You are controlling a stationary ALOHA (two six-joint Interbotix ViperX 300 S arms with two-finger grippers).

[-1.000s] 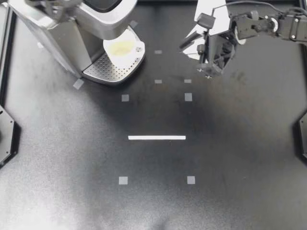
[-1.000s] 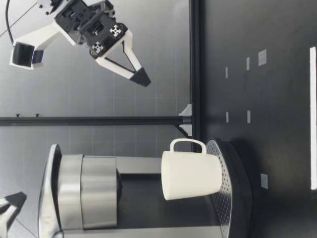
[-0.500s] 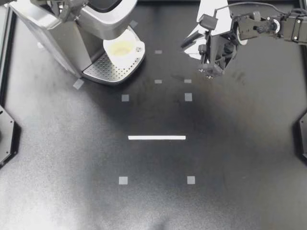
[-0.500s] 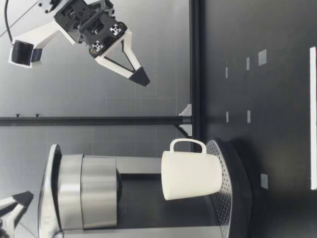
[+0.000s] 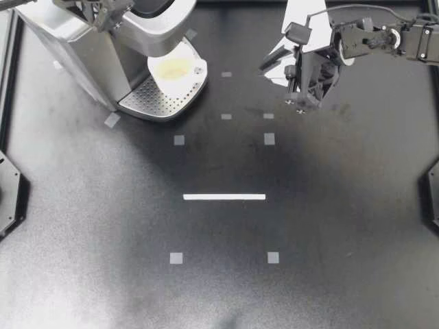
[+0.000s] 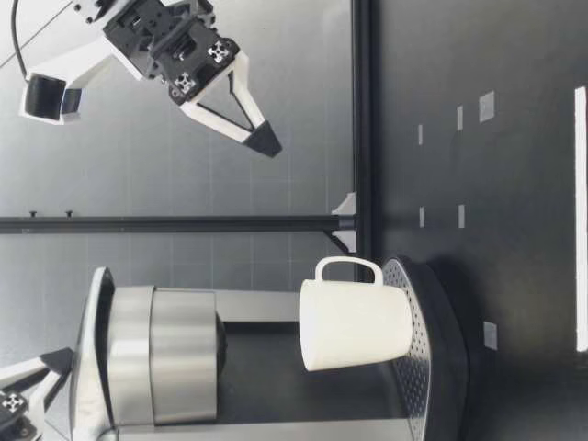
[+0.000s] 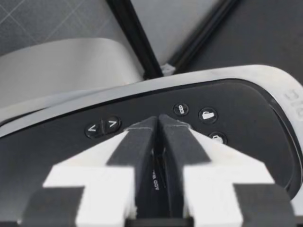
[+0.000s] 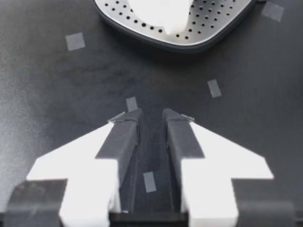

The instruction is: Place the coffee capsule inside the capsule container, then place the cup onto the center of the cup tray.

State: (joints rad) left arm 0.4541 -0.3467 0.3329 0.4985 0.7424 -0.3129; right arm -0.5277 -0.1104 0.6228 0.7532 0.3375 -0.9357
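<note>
The dark surface (image 5: 226, 288) carries only tape markers and one white strip (image 5: 224, 197) near its middle. At its far left stands the silver coffee machine (image 5: 89, 55).

My left arm reaches over the machine from the far left corner. The left claw (image 5: 118, 12) hovers just above the machine's black control panel (image 7: 227, 142). It is clenched, with barely a sliver between its pads, and grasps nothing. That pose suits pressing a lid down rather than picking anything up.

The coffee capsule shows in no view. I judge it already sits inside the closed capsule container, but I cannot confirm this.

My right claw (image 5: 266, 67) hangs high over the far right of the surface, well apart from the machine. It is partly open and empty, and aimed toward the tray, probably parked clear of the left arm.

The perforated cup tray (image 5: 147, 103) juts from the machine's base. The white cup (image 5: 175, 70) stands upright on the far part of the tray, under the spout, with its handle to the right. Both steps look essentially done.
</note>
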